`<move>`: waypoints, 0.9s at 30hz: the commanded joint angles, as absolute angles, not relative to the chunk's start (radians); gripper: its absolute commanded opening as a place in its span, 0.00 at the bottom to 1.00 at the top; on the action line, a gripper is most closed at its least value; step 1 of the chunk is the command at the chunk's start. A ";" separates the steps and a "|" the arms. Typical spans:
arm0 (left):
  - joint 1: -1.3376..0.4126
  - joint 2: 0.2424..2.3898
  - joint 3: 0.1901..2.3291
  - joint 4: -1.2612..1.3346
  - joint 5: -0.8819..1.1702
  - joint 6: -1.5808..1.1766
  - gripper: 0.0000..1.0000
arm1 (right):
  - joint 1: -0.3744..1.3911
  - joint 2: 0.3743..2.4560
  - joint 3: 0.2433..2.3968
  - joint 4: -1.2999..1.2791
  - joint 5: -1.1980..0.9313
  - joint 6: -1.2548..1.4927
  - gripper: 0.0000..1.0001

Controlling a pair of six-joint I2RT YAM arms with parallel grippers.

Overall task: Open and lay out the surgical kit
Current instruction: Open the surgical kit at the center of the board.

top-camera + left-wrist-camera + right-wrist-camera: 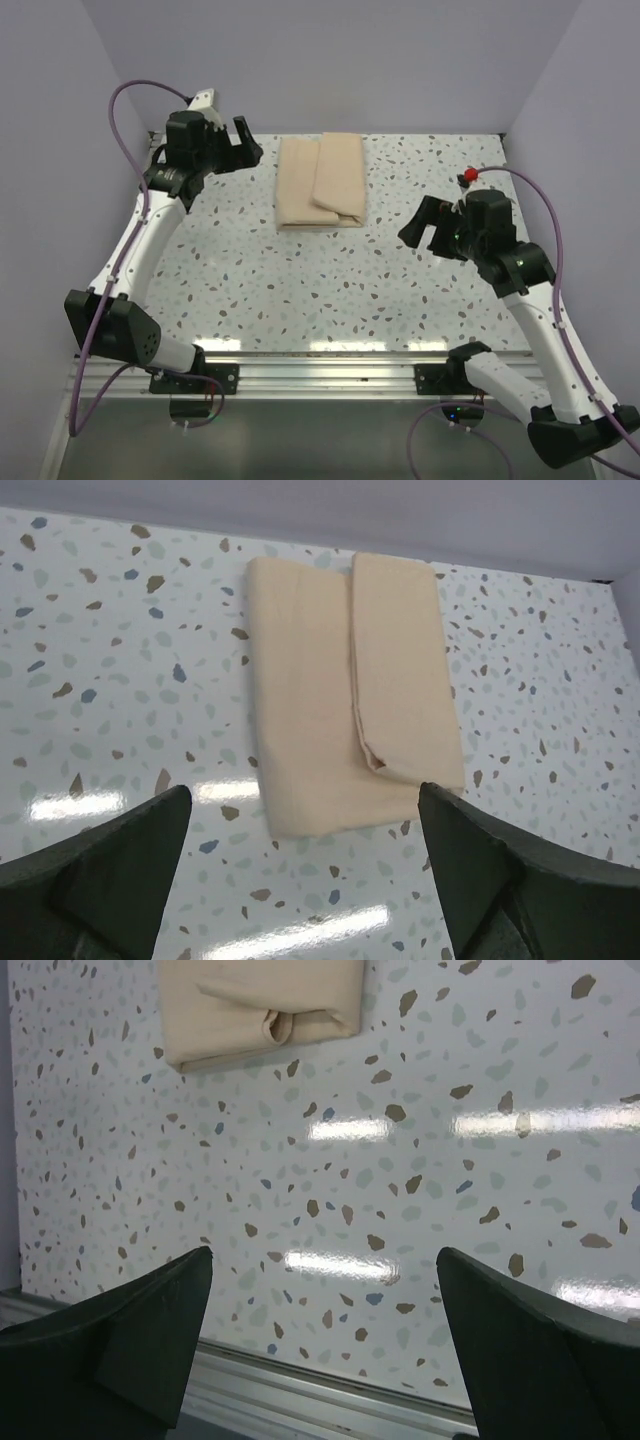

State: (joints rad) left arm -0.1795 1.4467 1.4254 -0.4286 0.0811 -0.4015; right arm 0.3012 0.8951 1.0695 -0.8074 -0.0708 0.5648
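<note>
The surgical kit is a beige cloth wrap (321, 181), folded shut in a flat rectangle at the back middle of the table, one flap folded over its right half. It also shows in the left wrist view (340, 690) and at the top of the right wrist view (262, 1005). The steel tray and instruments are hidden. My left gripper (243, 142) is open and empty, above the table just left of the wrap. My right gripper (424, 228) is open and empty, above the table to the right of the wrap and nearer.
The speckled white table (300, 280) is walled by lilac panels at the back and both sides. A metal rail (320, 362) runs along its near edge. A red knob (468, 176) sits by the right arm's cable.
</note>
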 commanded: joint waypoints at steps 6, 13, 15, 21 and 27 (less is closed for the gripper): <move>-0.198 1.462 1.353 -0.310 0.511 -0.524 1.00 | 0.314 1.230 1.437 -1.023 -0.002 0.403 0.98; -0.213 1.250 1.189 -0.222 0.410 -0.565 1.00 | 0.441 1.518 1.722 -0.939 -0.050 0.385 0.98; -0.213 1.261 1.239 -0.341 0.390 -0.517 1.00 | 0.466 1.610 1.839 -0.925 -0.063 0.377 0.98; -0.213 1.187 1.195 -0.422 0.354 -0.457 0.99 | 0.549 2.047 2.290 -1.005 -0.051 0.367 0.98; -0.213 1.112 1.183 -0.524 0.305 -0.413 0.96 | 0.586 2.310 2.491 -1.032 -0.020 0.393 0.96</move>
